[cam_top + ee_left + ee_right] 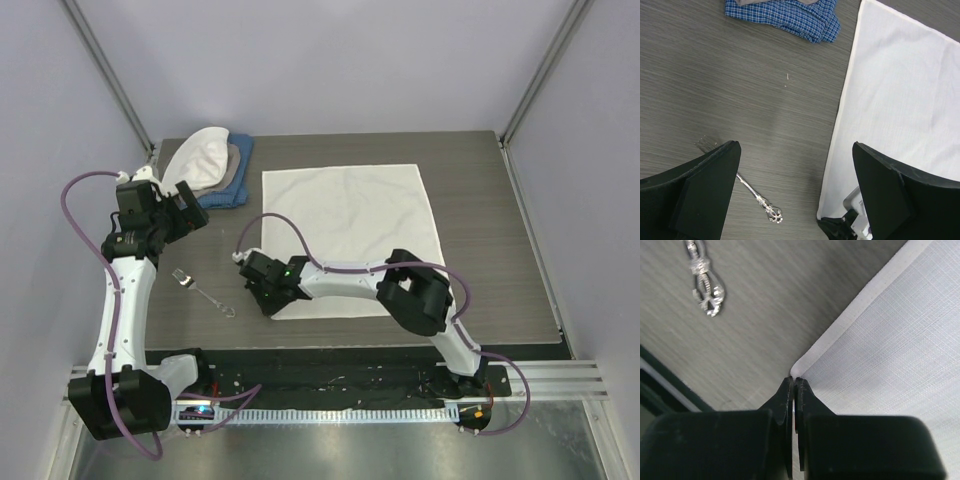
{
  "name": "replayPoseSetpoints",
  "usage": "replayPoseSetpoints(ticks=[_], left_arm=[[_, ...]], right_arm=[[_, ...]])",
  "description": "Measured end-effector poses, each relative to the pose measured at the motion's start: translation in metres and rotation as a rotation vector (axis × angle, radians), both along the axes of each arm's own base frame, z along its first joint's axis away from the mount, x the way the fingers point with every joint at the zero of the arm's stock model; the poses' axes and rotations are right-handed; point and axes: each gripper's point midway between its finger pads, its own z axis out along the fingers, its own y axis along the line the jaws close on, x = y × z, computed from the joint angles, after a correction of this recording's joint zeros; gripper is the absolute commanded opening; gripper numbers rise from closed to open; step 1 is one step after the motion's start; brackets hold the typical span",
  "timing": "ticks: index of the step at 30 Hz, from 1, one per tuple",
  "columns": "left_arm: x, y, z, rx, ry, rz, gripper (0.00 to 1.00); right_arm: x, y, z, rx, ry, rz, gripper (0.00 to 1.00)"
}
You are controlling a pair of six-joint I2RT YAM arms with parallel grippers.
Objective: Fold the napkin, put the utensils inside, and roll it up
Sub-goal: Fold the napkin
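The cream napkin (350,230) lies spread flat mid-table. My right gripper (270,308) is at its near-left corner, jaws shut with the tips (795,380) pinching that corner of the napkin (890,340). A slim silver fork (205,293) lies on the bare table left of the napkin, its ring-shaped handle end (707,290) toward the right gripper. My left gripper (185,212) hovers above the table behind the fork, wide open (796,147) and holding nothing. In its view the fork (757,200) lies below between the fingers, with the napkin's left edge (900,90) to the right.
A stack of white, tan and blue plaid cloths (215,165) sits at the back left, its blue plaid edge (785,15) near the napkin's far-left corner. Grey walls enclose the table on three sides. The black base rail (330,375) runs along the near edge.
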Motion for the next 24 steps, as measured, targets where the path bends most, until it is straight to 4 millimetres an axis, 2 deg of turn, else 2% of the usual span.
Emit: replayPoseSetpoints(ticks=[7, 10, 12, 14, 16, 21, 24], left_arm=[[-0.001, 0.001, 0.003, 0.007, -0.009, 0.002, 1.0], [-0.002, 0.001, 0.004, 0.008, -0.014, 0.002, 1.0], [-0.002, 0.001, 0.004, 0.008, -0.014, 0.002, 1.0], [-0.002, 0.001, 0.004, 0.008, -0.014, 0.002, 1.0], [-0.002, 0.001, 0.004, 0.009, -0.014, 0.003, 1.0], [-0.002, 0.001, 0.004, 0.01, -0.013, 0.005, 1.0], [-0.002, 0.001, 0.004, 0.01, -0.013, 0.005, 1.0]], right_arm=[[-0.037, 0.017, 0.002, 0.033, 0.075, 0.094, 0.01], [-0.042, 0.017, 0.003, 0.03, 0.072, 0.105, 0.01], [-0.038, 0.014, 0.006, 0.023, 0.058, 0.099, 0.01], [-0.025, 0.006, 0.012, 0.019, 0.032, 0.076, 0.01], [-0.003, -0.005, 0.021, 0.018, 0.002, 0.034, 0.01], [0.071, -0.05, 0.042, 0.003, -0.101, -0.104, 0.01], [0.115, -0.083, 0.044, -0.048, -0.172, -0.184, 0.01]])
